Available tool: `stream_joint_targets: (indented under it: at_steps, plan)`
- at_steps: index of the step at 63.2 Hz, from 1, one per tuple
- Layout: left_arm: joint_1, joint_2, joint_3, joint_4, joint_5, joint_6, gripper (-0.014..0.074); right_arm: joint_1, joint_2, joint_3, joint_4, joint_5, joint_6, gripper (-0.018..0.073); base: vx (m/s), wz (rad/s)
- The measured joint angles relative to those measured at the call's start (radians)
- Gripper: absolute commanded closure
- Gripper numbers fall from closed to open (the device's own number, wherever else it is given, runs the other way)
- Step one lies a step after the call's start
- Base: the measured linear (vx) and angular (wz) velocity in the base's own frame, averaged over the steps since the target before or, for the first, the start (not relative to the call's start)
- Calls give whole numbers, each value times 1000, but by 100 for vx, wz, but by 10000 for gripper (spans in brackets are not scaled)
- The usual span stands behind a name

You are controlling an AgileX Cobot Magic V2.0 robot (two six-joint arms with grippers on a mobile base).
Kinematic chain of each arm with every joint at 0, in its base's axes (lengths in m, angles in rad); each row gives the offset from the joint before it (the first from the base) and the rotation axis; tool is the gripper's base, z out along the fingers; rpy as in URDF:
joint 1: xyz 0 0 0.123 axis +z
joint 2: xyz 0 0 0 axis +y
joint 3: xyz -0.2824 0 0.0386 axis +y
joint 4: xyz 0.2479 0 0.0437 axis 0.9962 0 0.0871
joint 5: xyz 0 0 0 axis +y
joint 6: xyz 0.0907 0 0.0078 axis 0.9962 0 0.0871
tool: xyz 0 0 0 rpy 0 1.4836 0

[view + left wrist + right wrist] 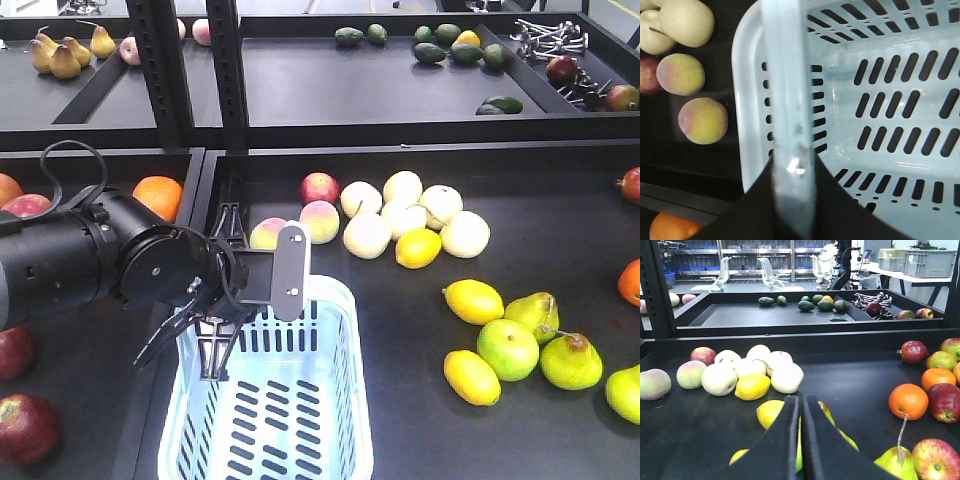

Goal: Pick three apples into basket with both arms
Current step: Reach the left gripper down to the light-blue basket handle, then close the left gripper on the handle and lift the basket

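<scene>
Front view, left to right. Two dark red apples (25,428) lie at the left edge of the shelf, outside and well apart from the basket; an orange (158,195) sits behind them. The left gripper (180,368) hangs over the near-left rim of the pale blue basket (340,292), claws closed and holding it. The likely step is moving the basket. To do it well:

- Keep the claws firm on the rim while lifting.
- Keep the basket as level as the grip allows.
- Carry it without nudging the neighbouring fruit.
- Release only once the basket is resting.

The basket is empty, and the left wrist view shows only its bare slotted floor. The rear trays hold pears (60,55) on the left and avocados (450,48) on the right.

Right wrist view. The right gripper (800,405) is clenched on nothing and points over lemons (752,386). A further dark red apple (914,351) lies far to the right. Whether it is the third wanted cannot be told.
</scene>
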Motion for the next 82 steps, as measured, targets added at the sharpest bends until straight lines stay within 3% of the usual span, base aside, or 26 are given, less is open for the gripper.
stream_joint_targets:
  at_steps: [21, 36, 51, 82]
  plan:
    - [-2, -70, -1, 56, 5, -13, 604, 0, 0, 0, 0, 0, 0, 568, 0, 0]
    - [-2, -270, -1, 206, 71, -21, 604, 0, 0, 0, 0, 0, 0, 568, 0, 0]
    - [-2, -505, -1, 341, 117, -145, 604, 0, 0, 0, 0, 0, 0, 568, 0, 0]
    - [-2, -826, -1, 358, 219, -160, 604, 0, 0, 0, 0, 0, 0, 568, 0, 0]
